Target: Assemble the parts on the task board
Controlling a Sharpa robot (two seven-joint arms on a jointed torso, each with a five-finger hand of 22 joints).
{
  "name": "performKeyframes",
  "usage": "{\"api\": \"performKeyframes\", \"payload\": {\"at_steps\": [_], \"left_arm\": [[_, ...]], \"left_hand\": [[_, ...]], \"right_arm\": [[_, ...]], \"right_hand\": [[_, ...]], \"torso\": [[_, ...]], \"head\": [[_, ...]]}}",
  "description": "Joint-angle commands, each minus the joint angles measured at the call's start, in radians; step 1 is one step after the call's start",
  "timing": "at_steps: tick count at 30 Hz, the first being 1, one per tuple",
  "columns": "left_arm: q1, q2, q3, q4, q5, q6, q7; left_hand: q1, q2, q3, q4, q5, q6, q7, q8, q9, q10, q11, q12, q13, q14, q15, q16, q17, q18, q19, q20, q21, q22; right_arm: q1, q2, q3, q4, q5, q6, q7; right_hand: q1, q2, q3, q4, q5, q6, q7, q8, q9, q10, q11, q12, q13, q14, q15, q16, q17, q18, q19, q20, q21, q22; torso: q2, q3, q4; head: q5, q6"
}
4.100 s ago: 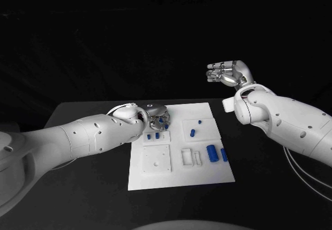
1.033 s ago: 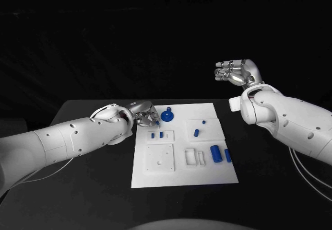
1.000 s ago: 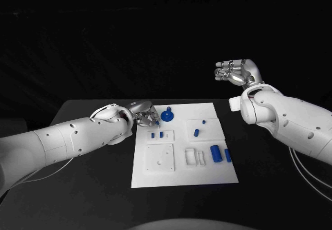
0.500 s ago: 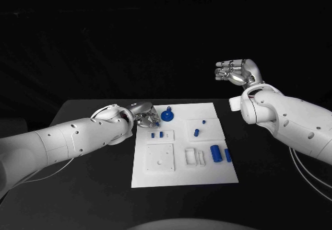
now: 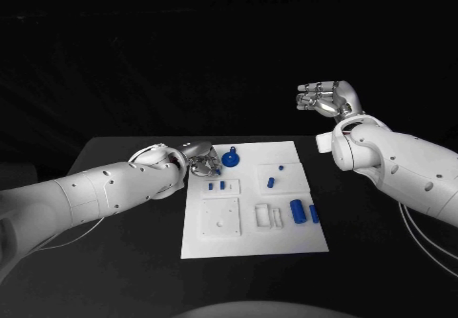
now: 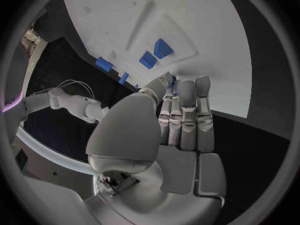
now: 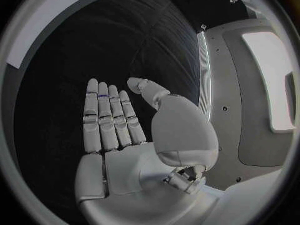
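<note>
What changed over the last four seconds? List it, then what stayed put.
The left hand drew back toward the task board's left edge, uncovering the round blue part at the far end. The right hand barely moved, staying off the board and empty. Apart from the small one held in the left hand's fingers, which moved with it, the other blue parts did not move.

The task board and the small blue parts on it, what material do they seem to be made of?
The task board looks like matte white plastic: an even, dull surface with cleanly cut recesses, though painted metal cannot be ruled out. The blue parts also look like plastic, uniformly coloured, with only a soft sheen. The left hand beside them looks like polished metal, silver with bright highlights.
</note>
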Motion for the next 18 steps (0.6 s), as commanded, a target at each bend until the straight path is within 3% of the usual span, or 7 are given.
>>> {"api": "performKeyframes", "payload": {"at_steps": [1, 18], "left_arm": [[-0.003, 0.003, -0.001, -0.004, -0.011, 0.024, -0.007], [-0.005, 0.010, -0.010, -0.003, -0.042, 0.036, -0.009]], "left_hand": [[-0.002, -0.003, 0.006, -0.002, 0.005, -0.004, 0.001, 0.005, 0.001, -0.005, 0.000, -0.003, 0.000, -0.001, 0.003, 0.007, -0.001, 0.013, -0.007, 0.001, 0.005, 0.022], [-0.002, -0.002, 0.007, -0.004, 0.006, -0.003, 0.001, 0.006, 0.001, -0.004, 0.000, -0.003, 0.000, -0.005, 0.003, 0.012, -0.001, 0.013, -0.011, 0.002, 0.009, 0.022]], "right_arm": [[0.000, 0.000, 0.001, 0.002, -0.001, 0.009, 0.012], [0.000, 0.000, 0.001, 0.002, -0.001, 0.009, 0.012]], "right_hand": [[-0.008, 0.000, -0.001, 0.002, 0.005, 0.004, -0.002, -0.001, -0.001, -0.001, 0.000, -0.007, -0.001, 0.000, 0.002, -0.003, -0.001, -0.006, -0.002, -0.004, 0.001, -0.001], [-0.008, 0.000, -0.001, 0.001, 0.006, 0.004, -0.002, -0.001, -0.001, -0.001, 0.000, -0.006, -0.001, 0.000, 0.002, -0.003, -0.001, -0.006, -0.003, -0.003, 0.001, -0.001]], "torso": [[0.000, 0.0002, -0.0003], [0.000, -0.0003, 0.0009]], "head": [[0.001, 0.000], [-0.002, -0.002]]}}
